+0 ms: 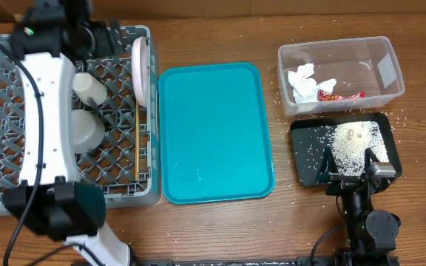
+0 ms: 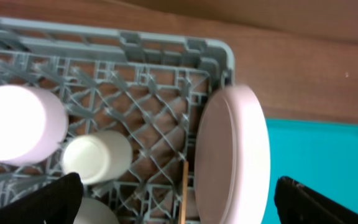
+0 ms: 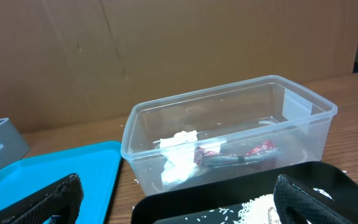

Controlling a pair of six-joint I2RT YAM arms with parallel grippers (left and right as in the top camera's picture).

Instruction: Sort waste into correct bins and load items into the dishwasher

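Overhead, left side first: grey dish rack [image 1: 117,176] with my left arm [image 1: 46,111] stretched over it. In the left wrist view the left gripper [image 2: 179,202] has its fingers spread wide with nothing between them, above the rack's far right corner. In the rack are a small white cup [image 1: 89,85] on its side and a bigger white round vessel [image 1: 87,129] just beside it. A pale-pink dish [image 1: 139,70] stands on edge against the right wall, and the chopsticks [image 1: 137,140] lie on the grid floor along that wall. Next comes the teal tray [image 1: 213,133], holding nothing. Far right, at the back, the clear tub [image 1: 379,55] holds the white tissue [image 1: 302,80] and the red wrapper [image 1: 340,94]. The black tray [image 1: 302,148] sits just in front of it with a pile of rice [image 1: 353,140] on it, and loose grains lie on the table [image 1: 220,229] around both. The right gripper [image 1: 352,168] is at the black tray's near edge, fingers fully apart, gripping nothing.
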